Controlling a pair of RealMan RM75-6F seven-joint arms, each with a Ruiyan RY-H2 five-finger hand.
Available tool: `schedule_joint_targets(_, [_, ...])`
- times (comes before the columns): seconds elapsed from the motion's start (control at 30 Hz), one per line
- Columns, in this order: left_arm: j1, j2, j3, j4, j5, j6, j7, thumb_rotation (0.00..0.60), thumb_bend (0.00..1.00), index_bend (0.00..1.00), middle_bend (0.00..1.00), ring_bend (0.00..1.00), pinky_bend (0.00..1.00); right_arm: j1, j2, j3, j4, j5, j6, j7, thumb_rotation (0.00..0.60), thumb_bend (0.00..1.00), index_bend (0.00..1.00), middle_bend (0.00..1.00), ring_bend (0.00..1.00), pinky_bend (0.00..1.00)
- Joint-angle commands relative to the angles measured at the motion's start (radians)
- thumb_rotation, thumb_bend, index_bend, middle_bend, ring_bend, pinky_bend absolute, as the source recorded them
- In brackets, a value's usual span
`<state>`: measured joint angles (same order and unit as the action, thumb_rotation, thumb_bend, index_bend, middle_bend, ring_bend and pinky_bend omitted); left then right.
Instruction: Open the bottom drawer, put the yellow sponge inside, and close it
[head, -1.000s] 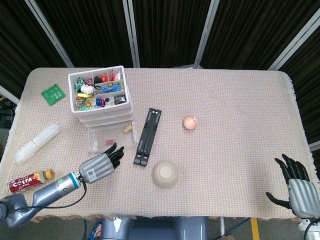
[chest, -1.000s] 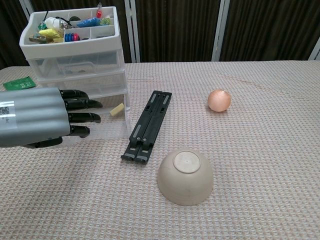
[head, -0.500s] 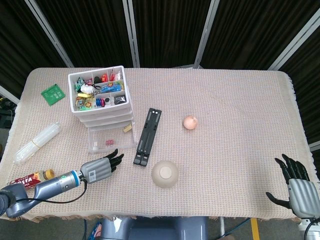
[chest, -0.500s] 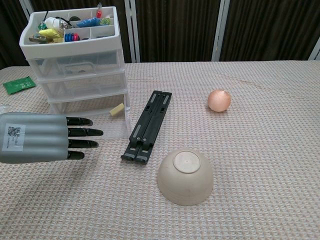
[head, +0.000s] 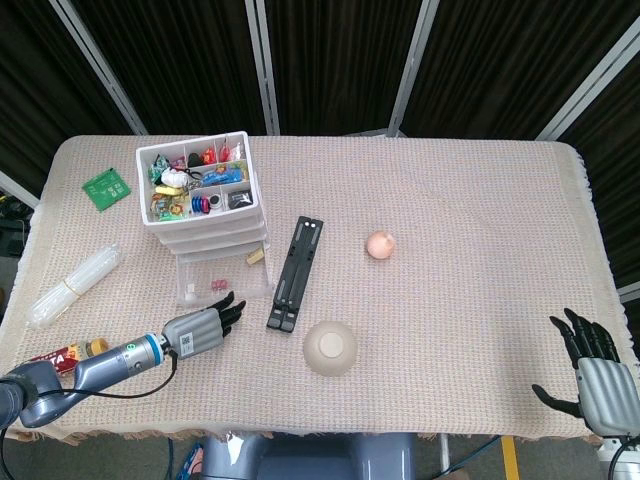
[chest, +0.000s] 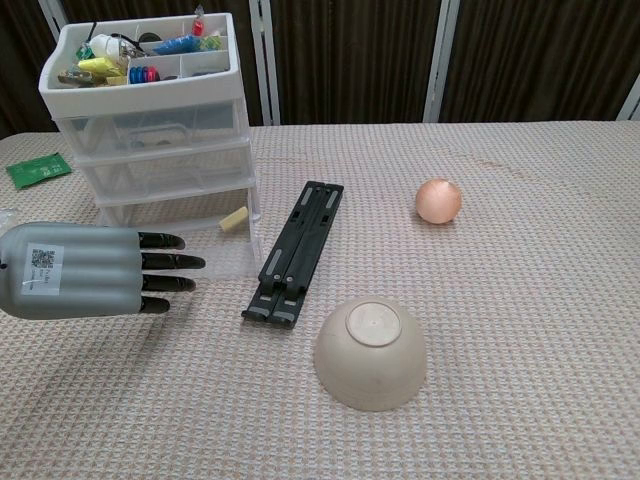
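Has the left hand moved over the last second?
Yes. The left hand has pulled back from the open bottom drawer, toward the table's near edge; its fingertips now sit just short of the drawer front.

drawer unit (head: 205, 215) far left | stand (head: 296, 272) beside | bowl (head: 330, 347) in front

Bottom drawer (head: 222, 280) of a white, clear-fronted drawer unit (head: 203, 203): pulled out toward the bench's near edge, open, resting low on the bench. Inside, at the back right corner, a small pale-yellow sponge (chest: 234, 219), tilted against the wall; in the head view (head: 255, 257) just under the drawer above. Also a few small pink bits (head: 214, 287) on the drawer floor.
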<state>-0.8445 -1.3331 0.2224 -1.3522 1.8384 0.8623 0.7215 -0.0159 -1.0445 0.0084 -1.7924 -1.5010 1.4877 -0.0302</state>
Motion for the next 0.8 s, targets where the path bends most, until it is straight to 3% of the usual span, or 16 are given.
schedule_joint_targets(0.03, [0.001, 0.002, -0.002, 0.004, 0.002, -0.005, 0.001, 0.600, 0.50, 0.33, 0.13, 0.03, 0.13, 0.000, 0.000, 0.000, 0.000, 0.001, -0.001, -0.001, 0.600, 0.06, 0.11, 0.00, 0.00, 0.00])
schedule_joint_targets(0.8, [-0.008, -0.015, -0.013, 0.001, 0.018, -0.064, 0.007, 0.600, 0.50, 0.33, 0.13, 0.03, 0.13, 0.000, 0.000, 0.002, -0.007, 0.008, -0.002, 0.003, 0.600, 0.06, 0.11, 0.00, 0.00, 0.00])
